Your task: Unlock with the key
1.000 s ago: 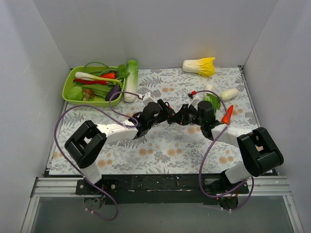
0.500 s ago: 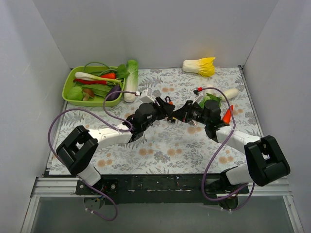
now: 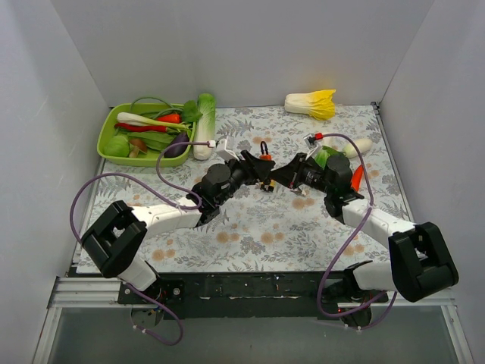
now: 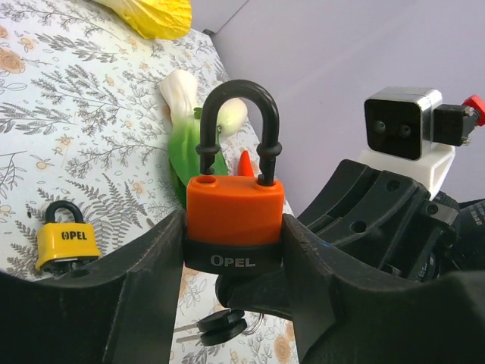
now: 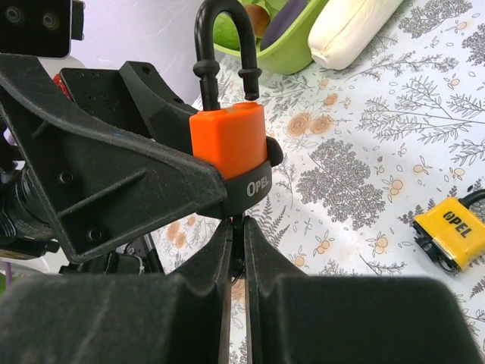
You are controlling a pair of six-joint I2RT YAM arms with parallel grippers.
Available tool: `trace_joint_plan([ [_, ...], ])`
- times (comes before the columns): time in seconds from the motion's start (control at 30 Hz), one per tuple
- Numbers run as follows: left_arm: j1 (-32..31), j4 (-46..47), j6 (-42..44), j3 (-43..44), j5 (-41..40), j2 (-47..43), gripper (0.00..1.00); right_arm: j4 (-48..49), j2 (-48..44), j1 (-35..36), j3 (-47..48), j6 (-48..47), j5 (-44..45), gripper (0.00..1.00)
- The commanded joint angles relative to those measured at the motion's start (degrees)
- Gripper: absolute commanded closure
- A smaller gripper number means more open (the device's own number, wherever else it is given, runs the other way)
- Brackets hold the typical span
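Note:
An orange padlock (image 3: 264, 160) with a black base and black shackle is held upright above the middle of the table. My left gripper (image 3: 254, 168) is shut on its body; in the left wrist view the fingers (image 4: 163, 262) clamp the padlock (image 4: 235, 208) on both sides. One shackle leg stands free above the body. My right gripper (image 3: 279, 177) is just under the lock, shut on a key (image 5: 236, 226) that runs up into the padlock (image 5: 227, 140) base. Spare keys (image 4: 220, 326) hang below.
A yellow padlock (image 4: 67, 243) lies on the flowered cloth, also in the right wrist view (image 5: 453, 227). A green tray (image 3: 114, 125) of vegetables is at the back left, a long napa cabbage beside it. A napa cabbage (image 3: 312, 104), a carrot (image 3: 356, 178) and a white radish (image 3: 360, 145) lie at the right.
Both grippers have lifted together, moving away from the near edge with the orange padlock between them. The shackle now stands up clearly above the grippers.

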Motion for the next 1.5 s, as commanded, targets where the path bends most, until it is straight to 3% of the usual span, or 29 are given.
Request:
trace_joint_plan([
  [0.0, -5.7, 1.6, 0.1, -2.1, 20.4, -3.2, 1.00, 13.7, -1.4, -2.7, 3.9, 2.3, 10.7, 0.99],
  [0.23, -5.7, -1.4, 0.3, -1.2, 18.7, -3.1, 1.00, 10.9, -3.0, -2.7, 4.3, -0.8, 11.5, 0.99],
  [0.37, -5.4, -10.5, -2.7, 1.8, 12.2, -2.3, 1.00, 7.0, -4.1, -2.8, 5.5, -5.2, 9.6, 0.98],
  [0.43, -4.3, -13.3, -3.4, 2.9, 11.2, -1.8, 1.00, 4.7, -4.5, -2.8, 7.4, -9.2, 7.1, 0.87],
  [0.47, -3.6, -13.8, -3.8, 2.8, 11.7, -1.9, 1.00, 3.5, -5.0, -2.7, 7.8, -10.2, 6.6, 0.74],
  [0.53, -0.9, -12.7, -5.2, 2.1, 13.2, -2.8, 1.00, 0.6, -6.3, -2.7, 8.1, -12.8, 6.3, 0.64],
  [0.57, 0.1, -10.7, -5.6, 1.3, 14.8, -3.3, 1.00, -0.1, -8.0, -2.7, 7.3, -13.2, 6.6, 0.35],
  [0.67, 3.5, -9.1, -4.6, -0.1, 19.6, -4.9, 1.00, -2.3, -11.5, -2.7, 5.8, -15.2, 8.4, 0.21],
  [0.77, 5.8, -10.8, -0.3, -0.4, 23.3, -7.1, 1.00, -6.6, -13.2, -2.7, 7.7, -18.1, 8.4, 0.20],
  [0.93, 12.3, -13.4, 5.2, -2.7, 38.6, -11.0, 1.00, -11.7, -12.8, -3.4, 14.0, -20.9, 2.2, 0.20],
  [1.13, 18.4, -15.6, 14.0, -2.0, 61.9, -16.1, 1.00, -11.9, -7.0, -4.7, 23.3, -18.1, -21.5, 0.18],
  [1.27, 21.3, -20.6, 19.7, 2.0, 75.8, -15.5, 1.00, -5.4, -3.3, -4.6, 23.5, -11.6, -30.4, 0.19],
  [1.37, 23.8, -19.5, 19.9, 1.6, 82.1, -12.7, 1.00, -6.4, -2.2, -3.8, 23.5, -11.9, -31.5, 0.19],
  [1.47, 26.1, -13.7, 14.7, 0.4, 85.4, -10.1, 1.00, -8.6, -0.5, -2.4, 23.6, -13.1, -33.5, 0.19],
])
